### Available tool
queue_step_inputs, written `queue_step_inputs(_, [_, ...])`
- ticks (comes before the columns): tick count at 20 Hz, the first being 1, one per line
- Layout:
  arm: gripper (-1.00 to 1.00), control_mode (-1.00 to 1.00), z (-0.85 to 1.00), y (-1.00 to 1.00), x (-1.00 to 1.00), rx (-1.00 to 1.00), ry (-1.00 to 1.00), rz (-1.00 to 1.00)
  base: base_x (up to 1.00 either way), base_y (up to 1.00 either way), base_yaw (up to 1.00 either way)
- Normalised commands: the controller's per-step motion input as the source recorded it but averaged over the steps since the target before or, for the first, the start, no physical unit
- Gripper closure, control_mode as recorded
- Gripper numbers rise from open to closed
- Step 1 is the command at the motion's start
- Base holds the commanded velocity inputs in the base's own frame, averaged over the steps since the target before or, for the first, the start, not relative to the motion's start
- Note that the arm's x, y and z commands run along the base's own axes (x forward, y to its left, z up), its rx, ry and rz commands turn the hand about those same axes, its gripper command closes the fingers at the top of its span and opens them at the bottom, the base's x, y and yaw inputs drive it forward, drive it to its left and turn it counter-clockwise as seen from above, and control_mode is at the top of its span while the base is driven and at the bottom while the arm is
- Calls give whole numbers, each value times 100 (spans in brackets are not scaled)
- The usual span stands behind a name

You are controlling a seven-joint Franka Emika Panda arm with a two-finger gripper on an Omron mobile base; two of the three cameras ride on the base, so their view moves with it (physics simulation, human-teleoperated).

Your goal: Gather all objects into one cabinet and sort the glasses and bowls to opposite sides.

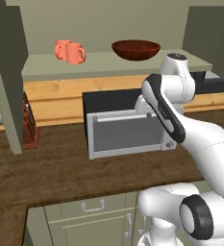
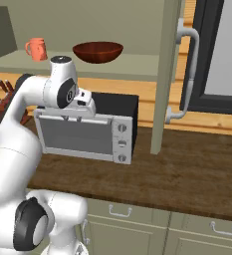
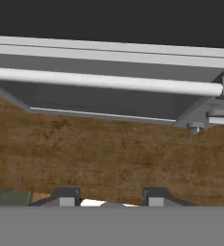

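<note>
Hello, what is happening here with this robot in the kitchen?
The white arm hangs above the toaster oven on the wooden counter and holds nothing. Its fingers stand apart and point down at the counter in front of the oven door. Behind it, the wall cabinet is open; on its shelf stand two pink mugs on the left and a wide dark red-brown bowl on the right. A knife block stands at the left.
</note>
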Motion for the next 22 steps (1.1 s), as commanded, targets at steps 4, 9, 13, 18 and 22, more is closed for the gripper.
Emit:
queue_step_inputs(4, [-100,-100,-1,3,-4,-1,-3,1,0,0,0])
queue_step_inputs(9, [-100,-100,29,-3,-80,-10,-61,-5,0,0,0])
queue_step_inputs(13, [-100,-100,47,0,-100,-6,-75,5,0,0,0])
queue_step_inputs(18, [-100,-100,33,0,-100,-2,-52,2,0,0,0])
queue_step_inputs(22, [-100,-100,40,0,-95,0,-36,0,0,0,0])
